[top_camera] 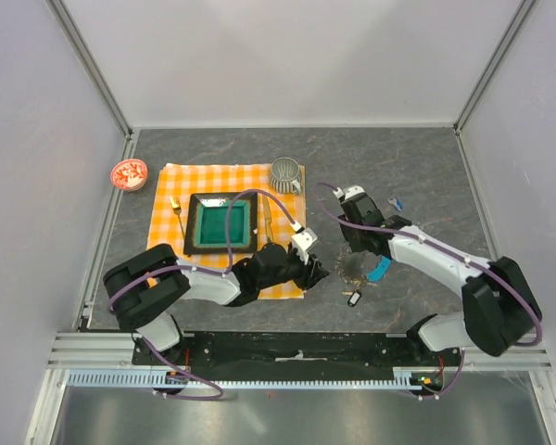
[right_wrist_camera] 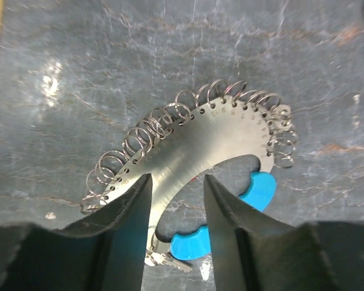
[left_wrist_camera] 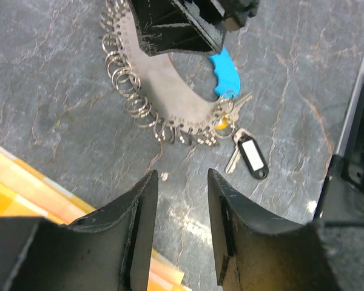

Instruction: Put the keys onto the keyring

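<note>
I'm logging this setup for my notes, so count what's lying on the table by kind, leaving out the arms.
Keys: 3 (blue key, white-tagged key, yellow key)
keyring: 1
ribbed cup: 1
red bowl: 1
green tray: 1
checkered cloth: 1
fork: 1
knife: 1
Total: 10

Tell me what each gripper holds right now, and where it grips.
The right gripper is above the crescent-shaped steel plate fringed with wire rings, holding nothing. The left gripper is open, holding nothing.
</note>
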